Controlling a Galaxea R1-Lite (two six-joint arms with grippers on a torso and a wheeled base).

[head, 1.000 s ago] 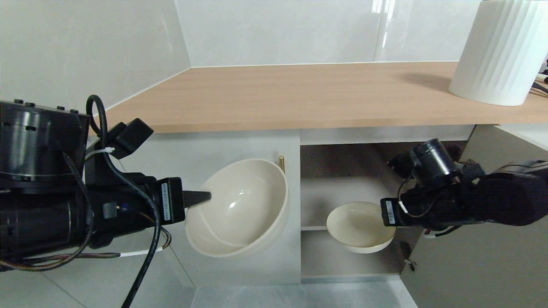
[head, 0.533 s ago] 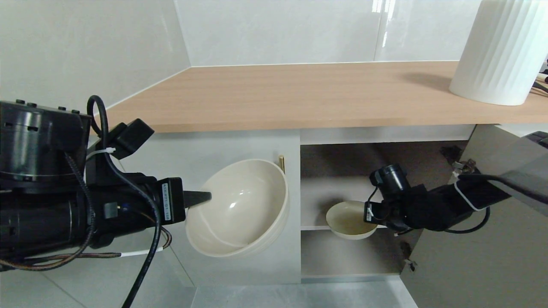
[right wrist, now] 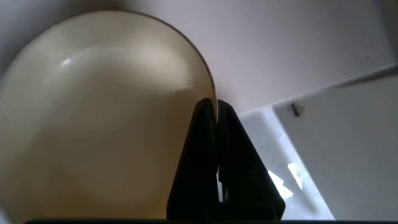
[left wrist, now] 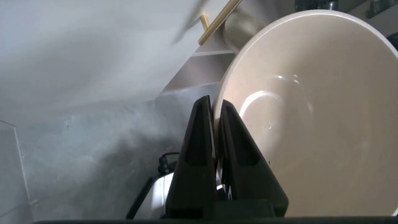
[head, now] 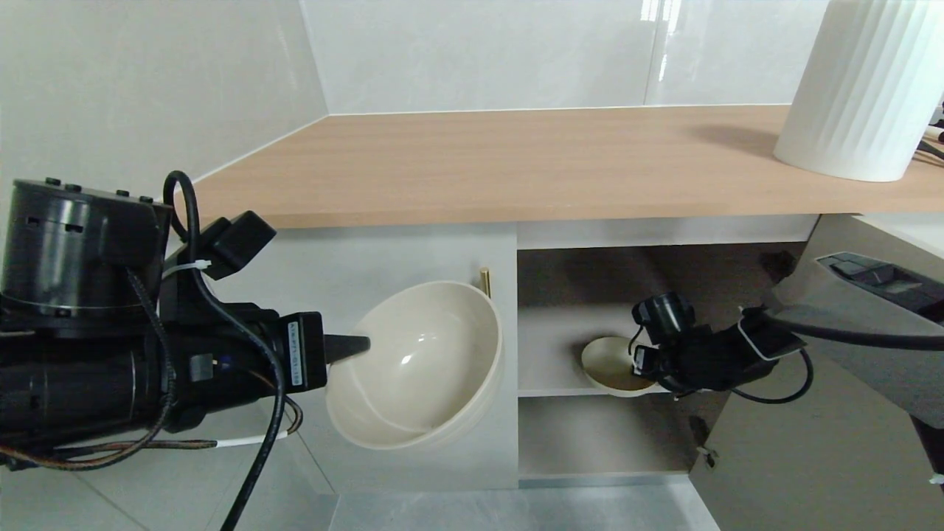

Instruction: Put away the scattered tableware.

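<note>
Pale glossy tiled wall backs a wooden countertop, with a ribbed white container standing at the counter's far right end. Below the counter is a grey cabinet. Its left closed door carries a slim brass handle at the inner edge, while its right open door is swung out toward the robot, showing a shelf inside. Grey floor lies in front. The left gripper is in front of the closed door, pinched narrow on the near rim of a large cream bowl. The bowl is held off the ground, tilted so its hollow faces up and toward the camera, and its far rim sits just in front of the brass handle. In the left wrist view both dark fingers are pressed together with the rim between them. The right gripper is inside the open compartment, clamped on the right rim of a smaller cream bowl. This bowl is roughly level over the front part of the shelf; whether its base touches the board cannot be told. The right wrist view shows that bowl's thin rim caught between the closed fingers, with the cabinet's pale inner wall behind.
</note>
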